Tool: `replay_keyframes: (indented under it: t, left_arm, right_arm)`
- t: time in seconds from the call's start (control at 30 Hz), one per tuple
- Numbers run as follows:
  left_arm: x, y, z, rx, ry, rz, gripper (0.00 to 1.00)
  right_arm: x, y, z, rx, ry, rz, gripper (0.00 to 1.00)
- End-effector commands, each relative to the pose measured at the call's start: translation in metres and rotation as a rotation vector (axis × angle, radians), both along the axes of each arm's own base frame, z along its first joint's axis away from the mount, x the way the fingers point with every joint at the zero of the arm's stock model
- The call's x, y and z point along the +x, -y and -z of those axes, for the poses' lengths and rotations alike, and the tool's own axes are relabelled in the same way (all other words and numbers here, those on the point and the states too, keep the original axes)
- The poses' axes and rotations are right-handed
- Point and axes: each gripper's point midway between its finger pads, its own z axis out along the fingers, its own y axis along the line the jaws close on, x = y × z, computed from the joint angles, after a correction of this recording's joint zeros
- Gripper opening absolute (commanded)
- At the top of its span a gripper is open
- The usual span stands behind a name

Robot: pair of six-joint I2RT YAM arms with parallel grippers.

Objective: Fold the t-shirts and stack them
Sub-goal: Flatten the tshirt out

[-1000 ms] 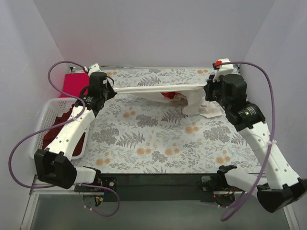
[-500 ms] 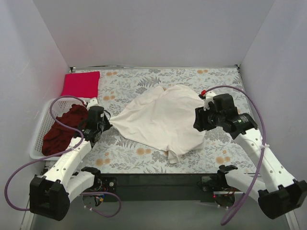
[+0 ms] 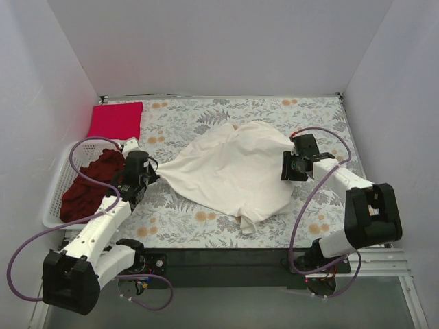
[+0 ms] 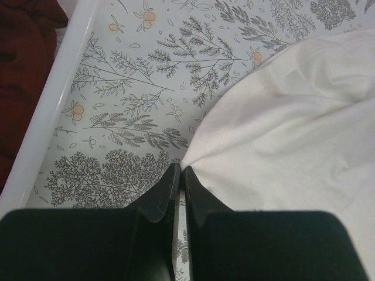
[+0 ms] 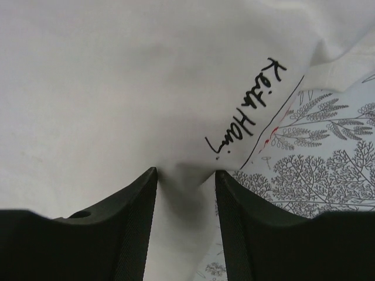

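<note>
The cream-white t-shirt (image 3: 233,171) lies spread on the floral table cloth, print side hidden. My left gripper (image 3: 152,173) is shut on the shirt's left corner (image 4: 202,153); its fingertips (image 4: 180,170) meet at the cloth's edge. My right gripper (image 3: 285,166) is at the shirt's right edge, jaws open with a pucker of cloth (image 5: 186,187) between them. Black handwriting (image 5: 246,111) shows on the cloth there. The crimson-pink t-shirt (image 3: 115,120) lies folded at the far left corner. The dark maroon t-shirt (image 3: 89,185) is bunched in the basket.
The white lattice basket (image 3: 56,184) stands on the table's left end; its white wall (image 4: 53,117) is close beside my left gripper. Floral table cloth (image 5: 328,170) shows right of the right gripper. Grey walls close in on three sides.
The cream shirt, held stretched in the air at the far side a second ago, now lies spread on the table. Both grippers came down and nearer. The right arm's elbow has dropped low.
</note>
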Motion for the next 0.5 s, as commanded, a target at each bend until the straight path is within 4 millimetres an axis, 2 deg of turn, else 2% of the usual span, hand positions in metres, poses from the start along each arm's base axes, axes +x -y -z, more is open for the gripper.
replay_keyframes:
  t: [0.0,0.03,0.07,0.1,0.13,0.17,0.2,0.27,0.3,0.37,0.4,0.43,0.47]
  left_arm:
    - [0.005,-0.007,-0.005,0.028,0.024,-0.024,0.0]
    - [0.006,-0.007,-0.004,0.03,0.022,-0.026,0.0]
    - [0.006,-0.007,-0.004,0.031,0.022,-0.027,0.0]
    - [0.006,-0.008,-0.003,0.035,0.018,-0.028,0.0]
    - [0.006,-0.008,-0.002,0.036,0.016,-0.028,0.0]
    - [0.006,-0.007,-0.002,0.034,0.014,-0.026,0.0]
    - [0.006,-0.007,-0.001,0.033,0.011,-0.023,0.0]
    - [0.007,-0.004,0.0,0.026,0.008,-0.01,0.0]
    - [0.008,-0.003,0.0,0.023,0.007,-0.004,0.0]
    - [0.009,0.0,0.001,0.018,0.004,0.009,0.0]
    - [0.009,0.001,0.002,0.016,0.002,0.01,0.0]
    - [0.009,0.001,0.003,0.015,-0.001,0.011,0.0]
    - [0.01,0.001,0.002,0.015,0.001,0.014,0.0]
  right_arm:
    - [0.059,-0.001,-0.007,0.032,0.119,0.059,0.5]
    - [0.067,0.002,-0.005,0.032,0.114,0.064,0.45]
    - [0.088,0.0,-0.017,0.036,0.151,0.067,0.4]
    - [0.097,0.001,-0.003,0.023,0.12,0.072,0.34]
    - [0.111,0.004,-0.006,0.01,0.135,0.077,0.26]
    - [0.124,0.006,-0.007,0.001,0.145,0.076,0.07]
    - [0.154,0.003,-0.016,-0.002,0.18,0.076,0.01]
    - [0.179,0.007,-0.023,-0.042,0.197,0.072,0.01]
    - [0.21,0.003,-0.043,-0.046,0.252,0.068,0.01]
    - [0.229,0.005,-0.055,-0.075,0.259,0.054,0.01]
    - [0.249,0.001,-0.071,-0.069,0.297,0.044,0.01]
    - [0.253,-0.007,-0.077,-0.052,0.302,0.012,0.04]
    - [0.252,-0.008,-0.079,-0.045,0.292,-0.003,0.19]
